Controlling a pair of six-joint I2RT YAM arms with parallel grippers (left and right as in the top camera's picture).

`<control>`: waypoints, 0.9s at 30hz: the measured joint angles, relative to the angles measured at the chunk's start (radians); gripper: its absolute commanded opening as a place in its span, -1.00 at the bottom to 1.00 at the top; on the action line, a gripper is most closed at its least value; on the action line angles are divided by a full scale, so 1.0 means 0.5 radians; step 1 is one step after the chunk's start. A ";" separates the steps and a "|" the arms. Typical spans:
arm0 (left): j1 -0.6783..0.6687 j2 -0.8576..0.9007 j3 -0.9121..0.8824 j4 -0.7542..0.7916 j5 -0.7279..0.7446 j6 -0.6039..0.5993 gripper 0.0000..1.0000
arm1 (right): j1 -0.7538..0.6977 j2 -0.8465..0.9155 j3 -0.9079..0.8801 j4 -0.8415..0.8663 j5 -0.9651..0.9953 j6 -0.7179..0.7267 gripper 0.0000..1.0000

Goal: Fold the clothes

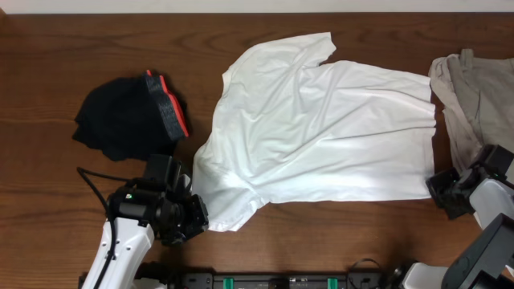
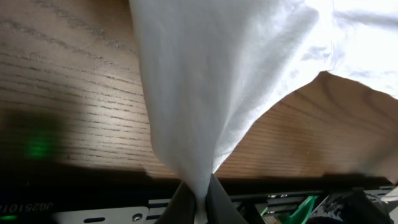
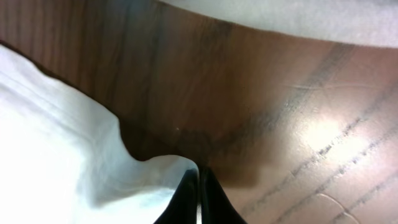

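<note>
Pinching a fold of the white shirt [image 1: 321, 136], my left gripper [image 2: 199, 202] is closed on the near sleeve. From there the shirt spreads flat across the bench [image 1: 64, 48]. My right gripper [image 3: 199, 196] has its jaws pressed together at the shirt's near hem corner; I cannot tell whether cloth is caught.

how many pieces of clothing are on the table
3: a white t-shirt spread across the middle, a dark garment with a red band bunched at the left, and a beige garment at the right edge, partly cut off. More could lie outside the frame.
</note>
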 measured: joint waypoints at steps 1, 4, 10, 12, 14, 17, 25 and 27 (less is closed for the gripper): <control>0.000 0.000 0.000 -0.001 0.000 0.000 -0.88 | -0.001 -0.001 0.000 0.001 -0.012 -0.005 -0.97; 0.000 0.000 0.000 -0.001 0.000 0.000 -0.88 | 0.000 -0.002 0.010 -0.073 -0.060 -0.014 -0.97; 0.000 -0.007 0.000 -0.002 0.106 0.005 -0.88 | 0.000 -0.149 0.240 -0.591 -0.101 -0.043 -0.98; 0.000 -0.018 0.000 -0.024 0.192 0.005 -0.88 | 0.000 -0.258 0.396 -0.780 -0.093 -0.054 -0.97; 0.000 -0.042 0.000 -0.081 0.275 0.003 -0.88 | 0.000 -0.381 0.588 -0.974 -0.046 -0.061 -0.97; 0.000 -0.101 0.001 -0.193 0.350 -0.003 -0.88 | 0.000 -0.529 0.810 -1.167 0.084 -0.064 -0.97; 0.000 -0.429 0.001 -0.437 0.414 -0.050 -0.88 | 0.000 -0.694 0.957 -1.347 0.305 -0.096 -0.97; 0.000 -0.499 0.001 -0.455 0.421 -0.056 -0.88 | 0.000 -0.693 0.957 -1.359 0.319 -0.102 -0.97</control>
